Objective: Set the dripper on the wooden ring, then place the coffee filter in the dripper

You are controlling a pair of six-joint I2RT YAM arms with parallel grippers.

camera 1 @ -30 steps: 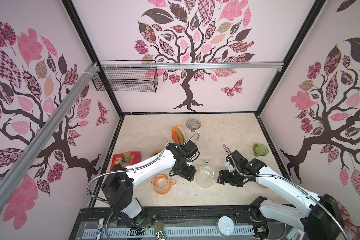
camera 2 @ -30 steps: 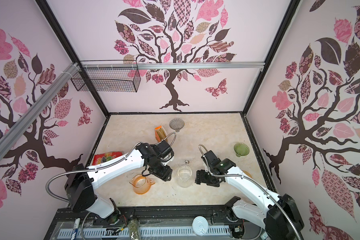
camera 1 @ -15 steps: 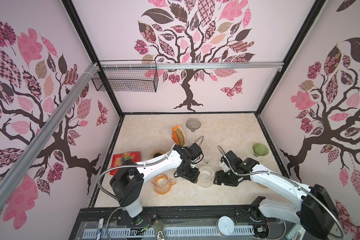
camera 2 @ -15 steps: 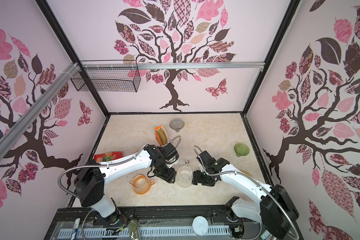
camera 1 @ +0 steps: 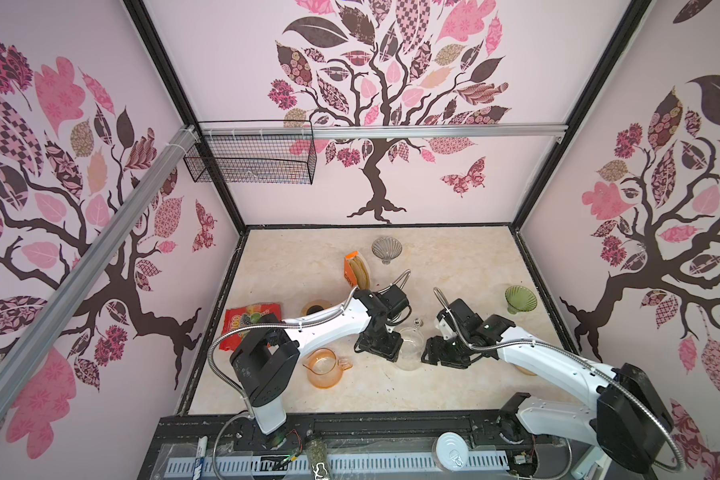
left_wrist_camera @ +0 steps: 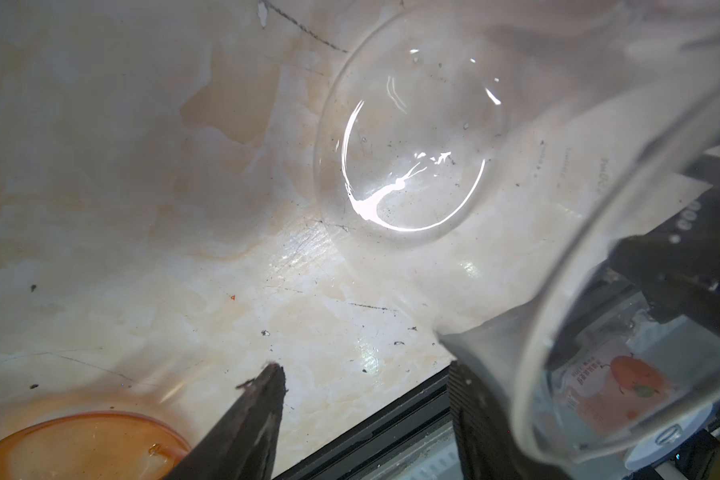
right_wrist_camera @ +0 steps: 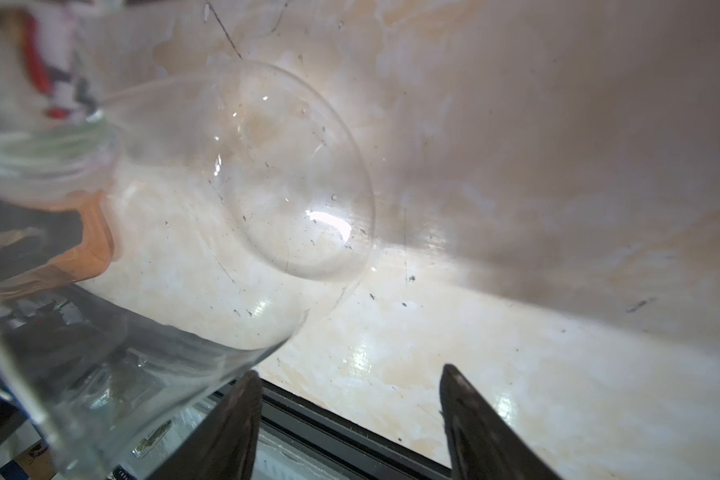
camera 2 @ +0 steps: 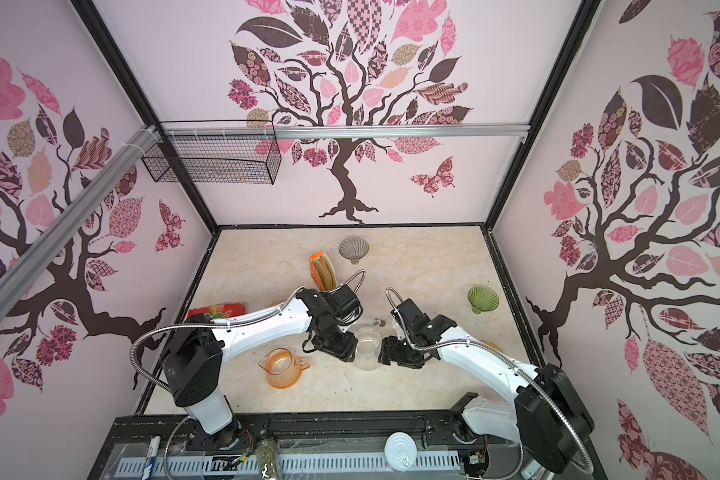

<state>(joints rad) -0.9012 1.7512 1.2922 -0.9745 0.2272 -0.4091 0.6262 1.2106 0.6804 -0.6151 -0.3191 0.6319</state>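
Beside the carafe (camera 1: 408, 349), wrist views alone show left gripper (left_wrist_camera: 362, 368) and right gripper (right_wrist_camera: 348, 370) spread.

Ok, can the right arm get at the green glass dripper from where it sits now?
Probably yes. The green fluted glass dripper stands alone near the right arm, with bare marble table between. The right tool is open and empty beside the clear glass carafe, so it need only back away.

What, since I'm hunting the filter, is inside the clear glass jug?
Nothing visible: the clear glass jug looks empty, bare marble table showing through its base. Glare covers a small patch.
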